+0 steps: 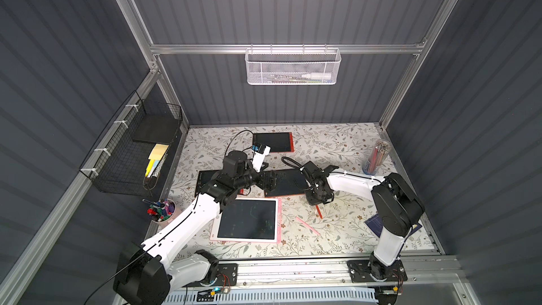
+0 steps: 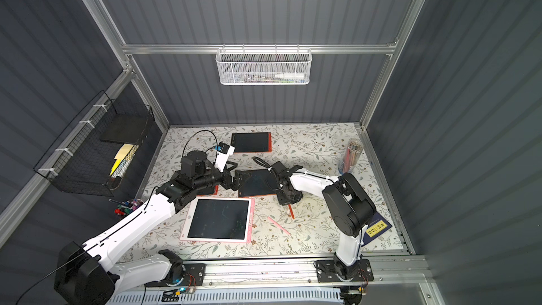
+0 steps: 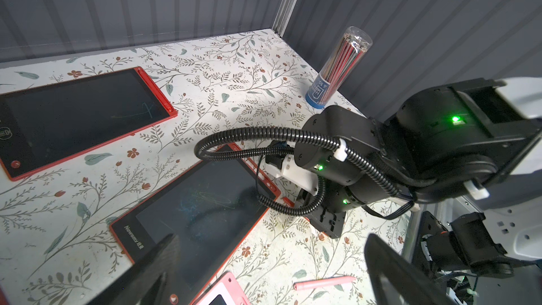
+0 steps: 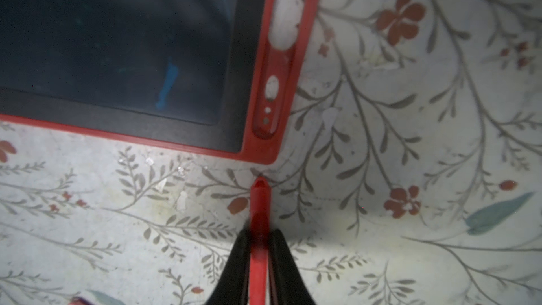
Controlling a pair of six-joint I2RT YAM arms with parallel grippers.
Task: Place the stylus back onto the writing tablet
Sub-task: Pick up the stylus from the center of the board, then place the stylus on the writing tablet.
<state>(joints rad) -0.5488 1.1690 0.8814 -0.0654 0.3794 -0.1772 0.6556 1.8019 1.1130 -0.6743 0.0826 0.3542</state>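
The right tool [image 4: 260, 231] straddled the red stylus [image 4: 259, 200] — light, stiff, maybe slippery, best held mid-stick — left tool [image 1: 272, 178] spread wide.

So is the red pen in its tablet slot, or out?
Out. The red stylus is off the corner of the red tablet, between the jaws of the right gripper; the slot is empty.

Floral table [image 1: 337, 142], thickly strewn.
Flat: far red tablet [image 1: 272, 142], middle red tablet [image 1: 289, 183], pink tablet [image 1: 247, 220], blue booklet [image 1: 374, 222]; pink stylus [image 1: 306, 225] and red stylus [image 1: 319, 212] between those last two. Upright: pencil tube [image 1: 375, 156], marker cup [image 1: 162, 211].
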